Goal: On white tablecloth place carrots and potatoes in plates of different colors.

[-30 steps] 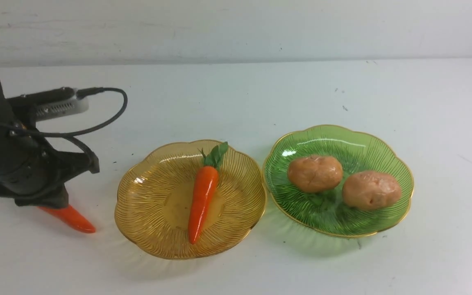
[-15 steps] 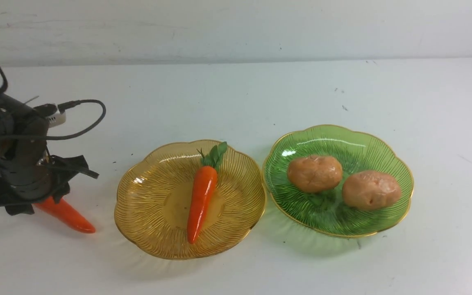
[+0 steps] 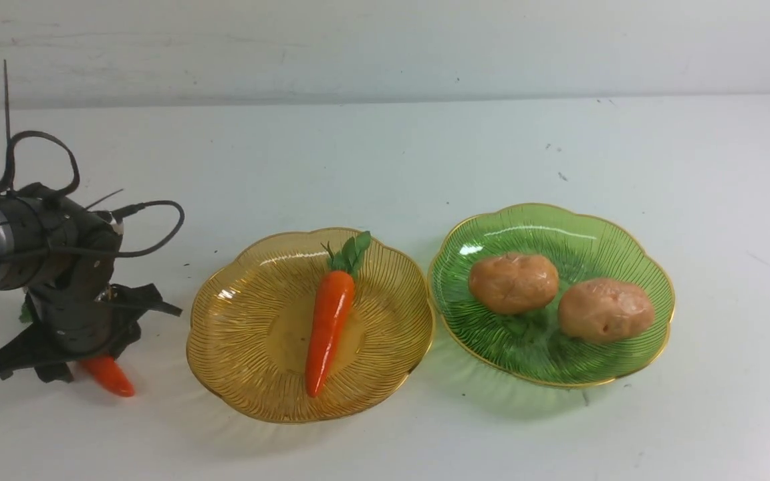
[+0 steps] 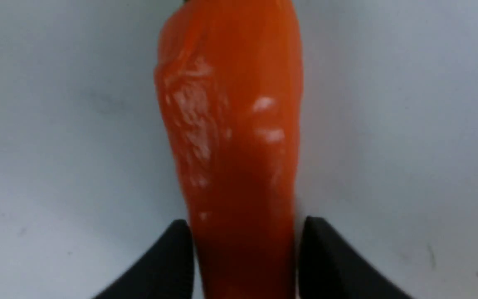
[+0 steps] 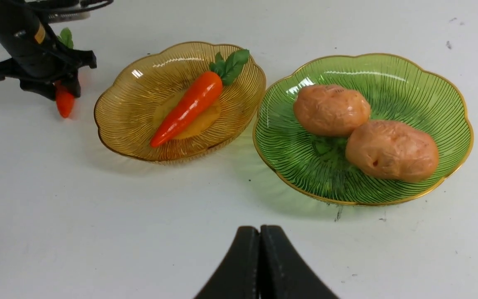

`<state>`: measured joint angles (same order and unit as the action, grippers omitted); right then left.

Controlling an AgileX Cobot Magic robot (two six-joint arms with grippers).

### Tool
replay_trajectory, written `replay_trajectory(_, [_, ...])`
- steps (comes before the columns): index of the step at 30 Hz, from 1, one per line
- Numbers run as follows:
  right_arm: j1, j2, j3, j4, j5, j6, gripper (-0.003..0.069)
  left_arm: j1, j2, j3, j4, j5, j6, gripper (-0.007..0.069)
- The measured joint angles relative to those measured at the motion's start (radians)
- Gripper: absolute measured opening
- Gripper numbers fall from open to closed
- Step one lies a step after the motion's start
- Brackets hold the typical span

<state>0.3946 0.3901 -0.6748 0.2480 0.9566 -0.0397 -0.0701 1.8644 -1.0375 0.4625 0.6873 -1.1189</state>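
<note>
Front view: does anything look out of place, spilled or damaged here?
One carrot lies on the white tablecloth, left of the amber plate, in no plate; the left gripper has its jaws on both sides of it. The other carrot is in that plate, both potatoes in the green plate. Nothing looks spilled or damaged.

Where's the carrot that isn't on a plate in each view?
Front view: loose carrot, lower left, left of the amber plate.
Left wrist view: loose carrot between fingers of the left gripper.
Right wrist view: loose carrot under the left gripper, beside the amber plate.
Shared landmark: the left gripper.
</note>
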Motion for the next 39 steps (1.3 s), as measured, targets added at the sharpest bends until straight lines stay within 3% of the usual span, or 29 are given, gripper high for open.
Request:
replay_trajectory(3, [0.0,0.0,0.0,0.0,-0.006,0.0,-0.0015,0.0,-0.017,0.001,-0.005,0.032,0.059,0.0195])
replay_trajectory(9, [0.0,0.0,0.0,0.0,-0.05,0.0,-0.0015,0.0,-0.212,-0.016,-0.078,0.075,0.257,0.0185])
replay_trajectory(13, [0.0,0.0,0.0,-0.001,-0.089,0.0,-0.0015,-0.052,-0.361,-0.076,-0.26,0.076,0.549,0.0185])
replay_trajectory(19, [0.0,0.0,0.0,-0.001,-0.149,0.0,-0.0015,-0.201,-0.33,-0.101,-0.5,0.005,0.783,0.0193])
replay_trajectory(26, [0.0,0.0,0.0,-0.042,-0.151,-0.029,-0.0015,-0.259,-0.196,-0.101,-0.52,-0.067,0.844,0.0293])
replay_trajectory(33, [0.0,-0.021,-0.009,-0.149,-0.069,-0.045,-0.0015,-0.259,-0.159,-0.101,-0.526,-0.069,0.849,0.0519])
replay_trajectory(37, [0.0,-0.092,-0.008,-0.183,-0.03,-0.047,-0.0015,-0.26,-0.18,-0.117,-0.526,-0.018,0.857,0.0528])
replay_trajectory(39, [0.0,-0.141,0.007,-0.195,-0.043,-0.048,-0.0015,-0.26,-0.209,-0.141,-0.522,0.036,0.871,0.0477])
